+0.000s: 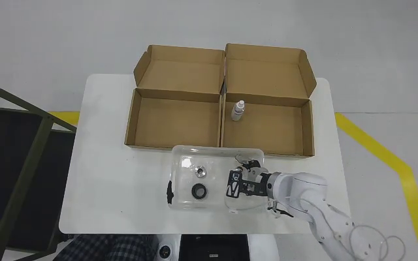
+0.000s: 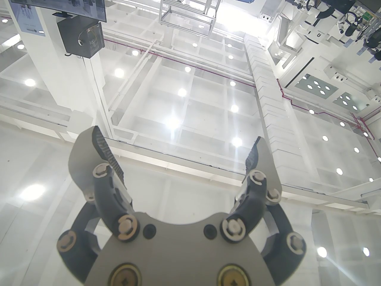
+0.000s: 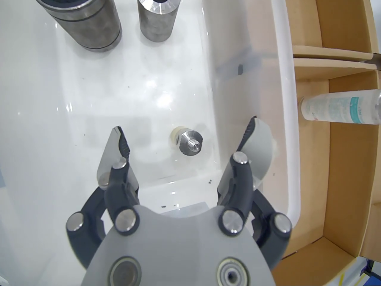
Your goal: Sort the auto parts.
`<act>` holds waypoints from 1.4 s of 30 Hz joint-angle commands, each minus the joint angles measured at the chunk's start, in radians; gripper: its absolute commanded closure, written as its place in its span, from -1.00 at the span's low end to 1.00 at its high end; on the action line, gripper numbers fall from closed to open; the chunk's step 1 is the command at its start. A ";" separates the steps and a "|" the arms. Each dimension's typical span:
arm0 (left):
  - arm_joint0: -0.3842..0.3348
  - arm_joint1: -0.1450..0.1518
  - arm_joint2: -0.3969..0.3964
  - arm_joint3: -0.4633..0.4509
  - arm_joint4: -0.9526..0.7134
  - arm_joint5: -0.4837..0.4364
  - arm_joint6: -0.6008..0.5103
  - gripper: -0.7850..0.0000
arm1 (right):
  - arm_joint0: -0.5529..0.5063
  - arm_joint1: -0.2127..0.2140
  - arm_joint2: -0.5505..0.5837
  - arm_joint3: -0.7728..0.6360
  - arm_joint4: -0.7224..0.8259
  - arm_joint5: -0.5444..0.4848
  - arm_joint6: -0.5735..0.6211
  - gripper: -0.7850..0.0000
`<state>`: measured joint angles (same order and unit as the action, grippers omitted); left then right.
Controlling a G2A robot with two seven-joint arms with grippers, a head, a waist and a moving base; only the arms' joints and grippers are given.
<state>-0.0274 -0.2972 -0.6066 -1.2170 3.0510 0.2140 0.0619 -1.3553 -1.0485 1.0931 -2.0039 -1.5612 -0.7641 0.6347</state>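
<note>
A clear plastic bin (image 1: 219,150) at the table's front holds the parts. In the right wrist view a large dark linear bearing (image 3: 76,10) and a steel sleeve (image 3: 159,7) stand upright in the bin's far part. A small silver fitting (image 3: 187,145) lies by the bin wall. My right gripper (image 3: 185,126) hangs open well above the fitting, with neither finger touching it. From above, the right gripper (image 1: 232,184) is over the bin's right half, with the bearing (image 1: 199,192) and sleeve (image 1: 200,173) to its left. My left gripper (image 2: 177,138) is open, empty and pointed at the ceiling.
Two open cardboard boxes sit behind the bin. The left box (image 1: 173,121) has nothing in it, while a small white bottle (image 1: 238,111) stands in the right box (image 1: 274,127). That bottle (image 3: 339,107) stands just past the bin's rim (image 3: 285,96).
</note>
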 commanded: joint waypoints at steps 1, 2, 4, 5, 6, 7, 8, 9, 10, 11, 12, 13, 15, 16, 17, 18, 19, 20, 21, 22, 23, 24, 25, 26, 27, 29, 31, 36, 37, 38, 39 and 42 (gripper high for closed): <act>0.000 0.000 0.000 0.000 0.000 0.000 0.000 -1.00 | 0.003 -0.001 -0.006 0.002 -0.004 0.004 0.008 -0.39; 0.000 0.000 0.000 0.000 0.000 0.000 0.000 -1.00 | 0.004 -0.001 -0.009 0.003 -0.008 0.005 0.013 -0.35; 0.000 0.000 0.000 0.000 0.000 0.000 0.000 -1.00 | 0.008 -0.002 -0.015 0.009 -0.014 0.012 0.020 -0.32; 0.000 0.000 0.000 0.000 0.000 0.000 0.000 -1.00 | 0.010 -0.002 -0.017 0.012 -0.018 0.016 0.025 -0.26; 0.000 0.000 0.000 0.000 0.000 0.000 0.000 -1.00 | 0.012 -0.003 -0.020 0.015 -0.019 0.020 0.026 -0.26; 0.000 0.000 0.000 0.000 0.000 0.000 0.000 -1.00 | 0.015 -0.003 -0.023 0.018 -0.023 0.023 0.029 -0.28; 0.000 0.000 0.000 0.000 0.000 0.000 0.000 -1.00 | 0.017 -0.004 -0.026 0.021 -0.028 0.027 0.033 -0.28; 0.000 0.000 0.000 0.000 0.000 0.000 0.000 -1.00 | 0.019 -0.004 -0.029 0.023 -0.033 0.030 0.036 -0.27; 0.000 0.000 0.000 0.000 0.000 0.000 0.000 -1.00 | 0.020 -0.005 -0.033 0.026 -0.035 0.032 0.038 -0.25; 0.000 0.000 0.000 0.000 0.000 0.000 0.000 -1.00 | 0.022 -0.006 -0.036 0.028 -0.039 0.034 0.042 -0.23; 0.000 0.000 0.000 0.000 0.000 0.000 0.000 -1.00 | 0.025 -0.006 -0.040 0.029 -0.043 0.036 0.044 -0.18; 0.000 0.000 0.000 0.000 0.000 0.000 0.000 -1.00 | 0.026 -0.007 -0.043 0.032 -0.044 0.038 0.045 -0.07; 0.000 0.000 0.000 0.000 0.000 0.000 0.000 -1.00 | 0.030 -0.008 -0.048 0.035 -0.048 0.041 0.048 0.06; 0.000 0.000 0.000 0.000 0.000 0.000 0.000 -1.00 | 0.031 -0.008 -0.050 0.037 -0.049 0.042 0.050 0.11; 0.000 0.000 0.000 0.000 0.000 0.000 0.000 -1.00 | 0.032 -0.009 -0.053 0.039 -0.048 0.044 0.051 0.15; 0.000 0.000 0.000 0.000 0.000 0.000 0.000 -1.00 | 0.034 -0.009 -0.054 0.040 -0.049 0.044 0.053 0.23; 0.000 0.000 0.000 0.000 0.000 0.000 0.000 -1.00 | 0.035 -0.010 -0.056 0.041 -0.049 0.046 0.054 0.30; 0.000 0.000 0.000 0.000 0.000 0.000 0.000 -1.00 | 0.036 -0.010 -0.058 0.041 -0.050 0.046 0.054 0.34; 0.000 0.000 0.000 0.000 0.000 0.000 0.000 -1.00 | 0.037 -0.010 -0.059 0.042 -0.051 0.045 0.056 0.42; 0.000 0.000 0.000 0.000 0.000 0.000 0.000 -1.00 | 0.037 -0.011 -0.061 0.041 -0.051 0.045 0.056 0.58; 0.000 0.000 0.000 0.000 0.000 0.000 0.000 -1.00 | 0.038 -0.011 -0.062 0.040 -0.050 0.044 0.056 0.71; 0.000 0.000 0.000 0.000 0.000 0.000 0.000 -1.00 | 0.038 -0.011 -0.062 0.038 -0.049 0.043 0.057 0.80; 0.000 0.000 0.000 0.000 0.000 0.000 0.000 -1.00 | 0.038 -0.011 -0.062 0.035 -0.047 0.041 0.057 0.95; 0.000 0.000 0.000 0.000 0.000 0.000 0.000 -1.00 | 0.037 -0.011 -0.061 0.032 -0.044 0.039 0.055 1.00; 0.000 0.000 0.000 0.000 0.000 0.000 0.000 -1.00 | 0.037 -0.010 -0.060 0.029 -0.040 0.036 0.054 1.00; 0.000 0.000 0.000 0.000 0.000 0.000 0.000 -1.00 | 0.034 -0.010 -0.058 0.017 -0.035 0.029 0.051 1.00; 0.000 0.000 0.000 0.000 0.000 0.000 0.000 -1.00 | 0.030 -0.008 -0.054 0.002 -0.028 0.020 0.045 1.00; 0.000 0.000 0.000 0.000 0.000 0.000 0.000 -1.00 | 0.018 -0.005 -0.040 -0.032 0.003 0.002 0.023 1.00; 0.000 0.000 0.000 0.000 0.000 0.000 0.000 -1.00 | 0.016 -0.005 -0.038 -0.037 0.013 -0.002 0.015 1.00; 0.000 0.000 0.000 0.000 0.000 0.000 0.000 -1.00 | 0.015 -0.004 -0.034 -0.040 0.025 -0.005 0.006 1.00; 0.000 0.000 0.000 0.000 0.000 0.000 0.000 -1.00 | 0.014 -0.004 -0.032 -0.043 0.037 -0.008 -0.004 1.00; 0.000 0.000 0.000 0.000 0.000 0.000 0.000 -1.00 | 0.019 -0.003 -0.029 -0.063 0.069 -0.026 -0.029 1.00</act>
<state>-0.0274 -0.2972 -0.6066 -1.2170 3.0510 0.2140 0.0619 -1.3388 -1.0520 1.0637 -2.0559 -1.5009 -0.7852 0.6132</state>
